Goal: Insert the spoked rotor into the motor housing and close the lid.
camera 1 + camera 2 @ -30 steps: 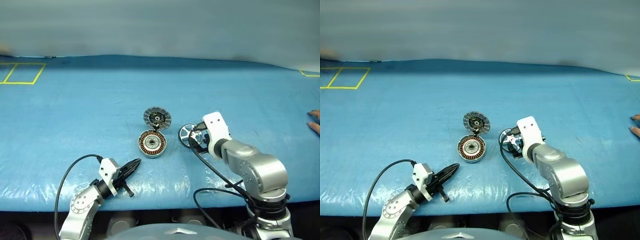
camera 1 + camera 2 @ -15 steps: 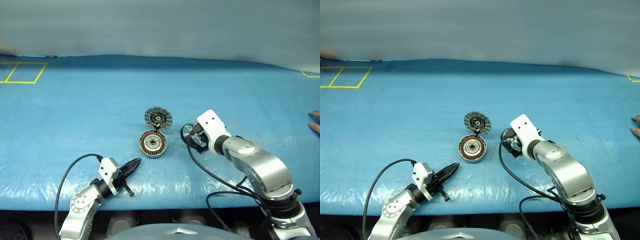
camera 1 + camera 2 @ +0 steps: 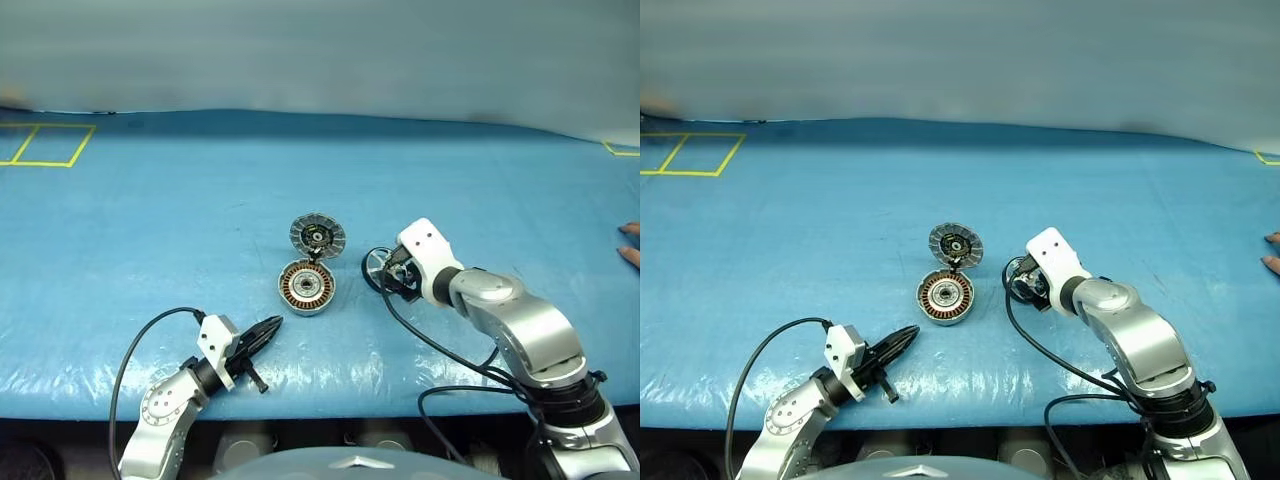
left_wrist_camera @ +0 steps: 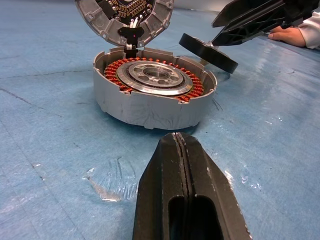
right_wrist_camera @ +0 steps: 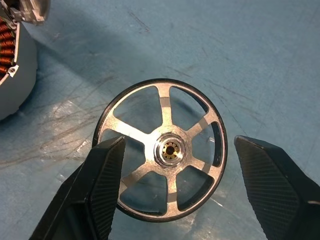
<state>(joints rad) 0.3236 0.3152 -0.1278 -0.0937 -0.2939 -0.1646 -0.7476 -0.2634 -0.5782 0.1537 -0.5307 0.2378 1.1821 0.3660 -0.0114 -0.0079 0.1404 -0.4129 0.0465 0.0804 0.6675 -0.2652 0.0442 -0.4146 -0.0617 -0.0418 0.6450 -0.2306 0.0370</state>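
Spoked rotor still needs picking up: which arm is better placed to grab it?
Right. The right gripper is open with the spoked rotor between its fingers. The left gripper is shut and sits on the near side of the motor housing, away from the rotor.

lid [image 3: 317, 236] behind motor housing [image 3: 305, 288] | spoked rotor [image 3: 378, 265] right of housing

Dark-rimmed silver spoked rotor [image 5: 162, 149]; copper-wound grey motor housing [image 4: 152, 92].

Probably a robotics test lab: blue-covered tabletop [image 3: 150, 210], yellow tape squares [image 3: 40, 146] at ten o'clock, plain wall [image 3: 320, 50].
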